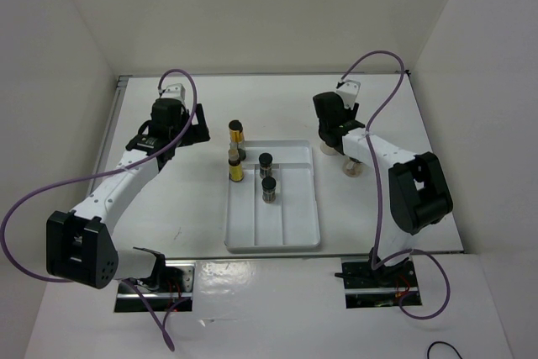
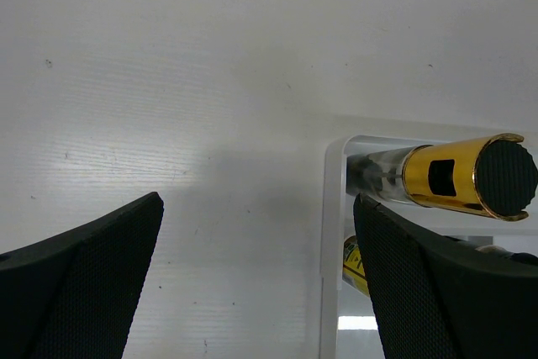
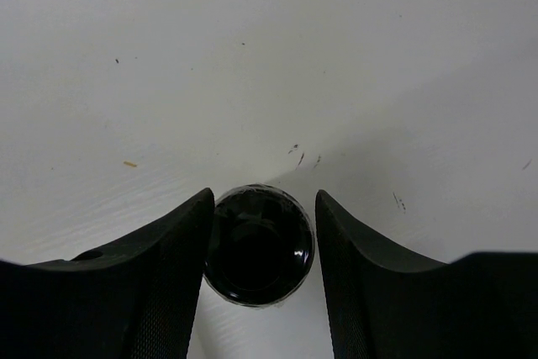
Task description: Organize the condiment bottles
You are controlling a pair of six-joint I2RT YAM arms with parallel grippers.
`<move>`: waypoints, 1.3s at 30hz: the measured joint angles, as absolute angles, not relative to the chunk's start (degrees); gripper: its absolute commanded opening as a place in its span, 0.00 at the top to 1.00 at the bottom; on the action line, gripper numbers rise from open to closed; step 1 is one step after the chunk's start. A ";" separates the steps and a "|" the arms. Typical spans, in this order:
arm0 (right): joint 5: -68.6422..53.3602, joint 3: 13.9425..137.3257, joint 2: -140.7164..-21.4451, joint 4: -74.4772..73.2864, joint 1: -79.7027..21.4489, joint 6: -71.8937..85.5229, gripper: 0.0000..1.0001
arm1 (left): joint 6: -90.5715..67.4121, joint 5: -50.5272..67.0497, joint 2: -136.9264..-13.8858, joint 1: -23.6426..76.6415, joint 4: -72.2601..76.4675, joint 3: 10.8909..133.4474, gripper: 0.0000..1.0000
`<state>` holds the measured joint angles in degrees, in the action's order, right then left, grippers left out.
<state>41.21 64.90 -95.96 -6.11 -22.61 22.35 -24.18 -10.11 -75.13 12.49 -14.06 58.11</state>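
The pale black-capped bottle [image 3: 256,245] stood on the table [image 1: 193,216] right of the white tray [image 1: 294,237]; your right gripper [image 3: 262,199] straddled its cap, jaws close either side; whether they pinched it, you could not tell; the pick-up seemed in hand; next, squeeze firmly and lift; your left gripper [image 2: 256,208] gaped wide by the tray; six bottles: two pale, two slim yellow bottles [image 1: 236,136], two dark jars [image 1: 266,161].

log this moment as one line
left jaws: open, beside tray | right jaws: around black-capped bottle, grip unclear | in tray: two slim bottles, two dark jars
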 measured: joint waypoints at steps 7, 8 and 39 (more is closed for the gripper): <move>41.08 64.79 -96.03 -7.35 -22.63 23.53 0.57 | -24.21 -10.11 -75.13 12.49 -14.06 58.11 0.00; 40.95 64.77 -96.03 -7.40 -22.63 23.66 0.57 | -24.18 -10.11 -75.11 12.49 -14.04 58.11 0.00; 36.88 65.28 -89.95 -16.86 -23.22 24.32 1.00 | -24.21 -9.69 -73.95 12.49 -13.72 58.11 0.00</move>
